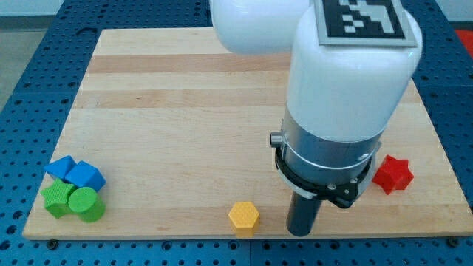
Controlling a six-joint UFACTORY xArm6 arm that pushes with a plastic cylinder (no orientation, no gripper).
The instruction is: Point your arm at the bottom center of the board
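My tip [298, 233] rests on the wooden board [185, 111] near its bottom edge, a little right of centre. The yellow hexagon block [244, 217] lies just to the tip's left, apart from it. The red star block [392, 174] lies to the tip's right, near the board's right edge. The white arm body covers the board's upper right part.
At the bottom left corner a cluster of blocks sits together: a blue block [60, 168], a blue cube [86, 176], a green block [56, 198] and a green cylinder [86, 204]. A blue perforated table [29, 89] surrounds the board.
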